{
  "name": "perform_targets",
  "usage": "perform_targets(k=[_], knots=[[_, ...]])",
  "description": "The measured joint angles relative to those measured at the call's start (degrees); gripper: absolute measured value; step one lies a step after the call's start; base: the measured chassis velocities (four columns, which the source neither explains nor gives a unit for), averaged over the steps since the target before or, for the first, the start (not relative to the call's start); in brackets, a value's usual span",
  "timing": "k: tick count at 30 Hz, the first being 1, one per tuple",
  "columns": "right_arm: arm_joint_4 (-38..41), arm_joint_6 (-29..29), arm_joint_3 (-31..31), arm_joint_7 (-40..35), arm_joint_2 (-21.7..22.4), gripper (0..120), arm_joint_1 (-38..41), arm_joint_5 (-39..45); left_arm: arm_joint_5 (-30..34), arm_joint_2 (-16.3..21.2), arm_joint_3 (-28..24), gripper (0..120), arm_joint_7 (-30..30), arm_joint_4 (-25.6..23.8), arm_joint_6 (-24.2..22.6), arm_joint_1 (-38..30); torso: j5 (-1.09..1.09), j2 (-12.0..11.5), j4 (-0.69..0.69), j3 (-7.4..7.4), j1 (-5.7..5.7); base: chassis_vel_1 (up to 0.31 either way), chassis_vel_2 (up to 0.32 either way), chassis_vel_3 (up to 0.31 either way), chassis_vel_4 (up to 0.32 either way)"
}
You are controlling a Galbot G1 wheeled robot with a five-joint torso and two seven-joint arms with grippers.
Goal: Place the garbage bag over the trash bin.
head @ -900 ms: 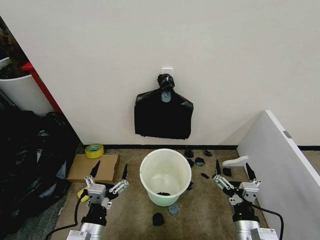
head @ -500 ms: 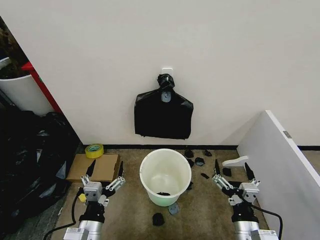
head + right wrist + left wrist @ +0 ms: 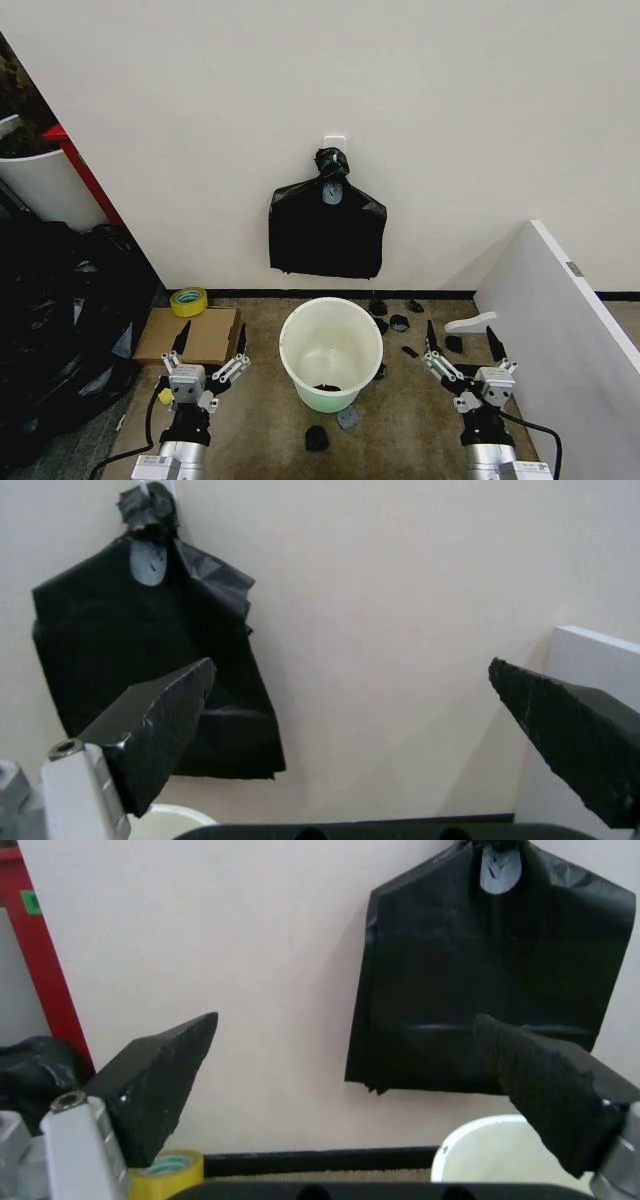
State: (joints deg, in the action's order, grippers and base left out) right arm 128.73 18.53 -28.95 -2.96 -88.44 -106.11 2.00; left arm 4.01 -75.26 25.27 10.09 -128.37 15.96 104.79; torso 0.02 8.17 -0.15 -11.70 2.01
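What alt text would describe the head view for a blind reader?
A white trash bin stands on the floor below a flat black bundle hanging on the wall. The open left gripper and right gripper flank the bin.

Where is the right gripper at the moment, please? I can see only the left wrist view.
Observer: The right gripper is raised well above the floor on the far side of the trash bin from the left gripper, fingers open and holding nothing.
Operator: Thank you. Is the bin lined?
Observer: No, its inside is bare white, with one small dark scrap on the bottom.
Operator: Is anything on the floor in front of it?
Observer: Yes, two dark scraps lie on the carpet just in front of its base.
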Motion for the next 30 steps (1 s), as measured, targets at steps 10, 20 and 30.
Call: perform_targets(k=[10, 20, 30], knots=[[-0.28, -1.64, 4.74, -0.05, 1.15, 100, 0.3, 3.07, 0.92, 0.83, 1.27, 100, 1.11, 0.62, 1.99, 1.99, 0.02, 0.0, 0.01, 0.0, 0.0, 0.0, 0.0, 0.0, 0.0], [-4.62, -9.16, 9.69, 2.71, 5.05, 100, 10.38, 17.25, 2.55, 3.09, -0.28, 100, 0.37, 2.39, 1.37, -0.68, 0.03, 0.0, 0.0, 0.0, 0.0, 0.0, 0.0, 0.0, 0.0], [-9.56, -18.25, 13.54, 3.37, 8.22, 100, 25.19, 38.88, 1.06, 2.45, 0.11, 100, 0.03, 2.57, 1.52, 0.05, 0.01, 0.0, 0.0, 0.0, 0.0, 0.0, 0.0, 0.0, 0.0]])
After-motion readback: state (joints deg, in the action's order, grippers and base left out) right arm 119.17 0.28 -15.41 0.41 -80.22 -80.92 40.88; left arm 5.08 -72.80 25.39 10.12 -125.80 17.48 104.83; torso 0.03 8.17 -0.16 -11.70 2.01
